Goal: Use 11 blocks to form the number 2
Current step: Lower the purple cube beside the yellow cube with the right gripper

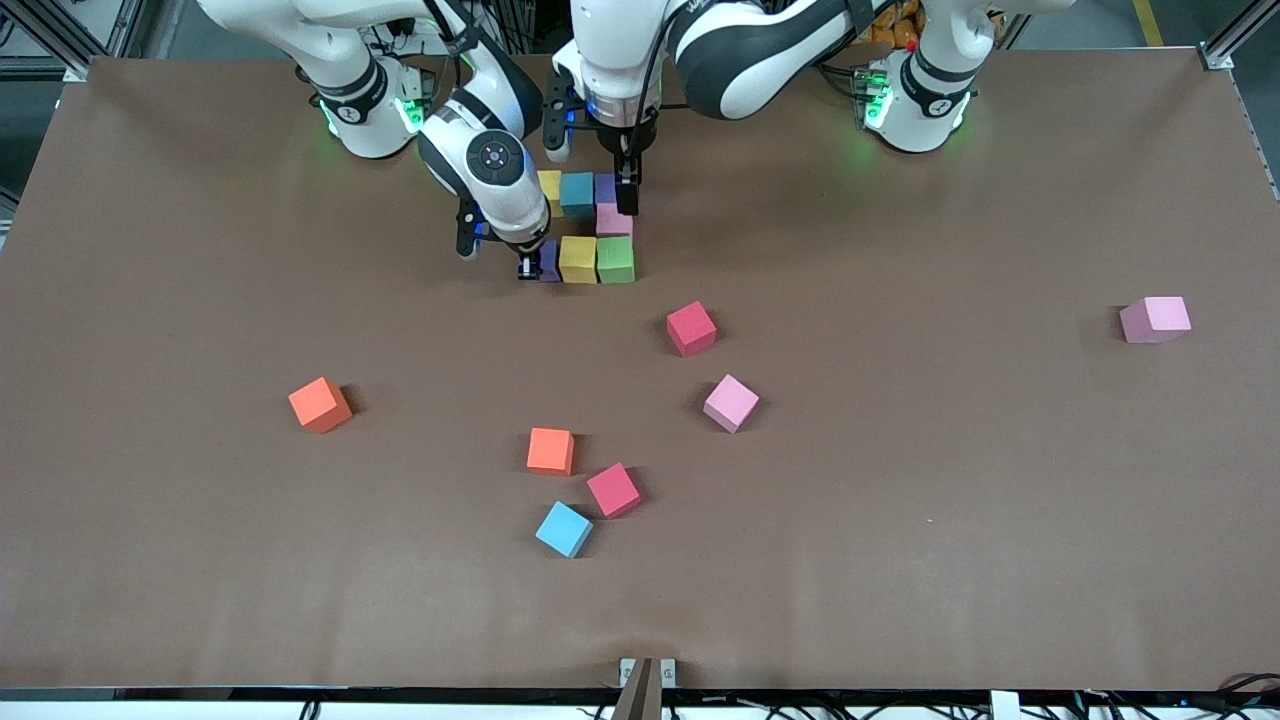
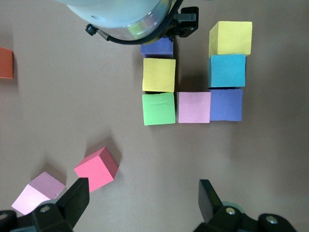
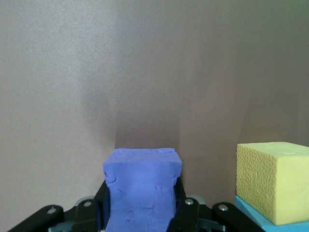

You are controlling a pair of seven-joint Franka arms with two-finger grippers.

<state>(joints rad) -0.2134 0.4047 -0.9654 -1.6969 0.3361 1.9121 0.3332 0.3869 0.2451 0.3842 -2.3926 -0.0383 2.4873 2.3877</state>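
Observation:
The partly built number 2 (image 1: pixel 590 225) lies near the robots' bases. Its farthest row is a yellow block (image 1: pixel 549 187), a light blue block (image 1: pixel 577 192) and a purple block (image 1: pixel 605 188). A pink block (image 1: pixel 613 220) sits just nearer the front camera than that purple one. The nearest row has a green block (image 1: pixel 615 258) and a yellow block (image 1: pixel 577 258). My right gripper (image 1: pixel 530 262) is shut on a purple block (image 3: pixel 142 179), low and against that yellow block's end. My left gripper (image 2: pixel 144 191) hangs open and empty over the pink block.
Loose blocks lie nearer the front camera: red (image 1: pixel 691 328), pink (image 1: pixel 731 402), orange (image 1: pixel 550 450), red (image 1: pixel 613 489) and light blue (image 1: pixel 564 528). An orange one (image 1: pixel 320 404) lies toward the right arm's end. A pink one (image 1: pixel 1155 319) lies toward the left arm's end.

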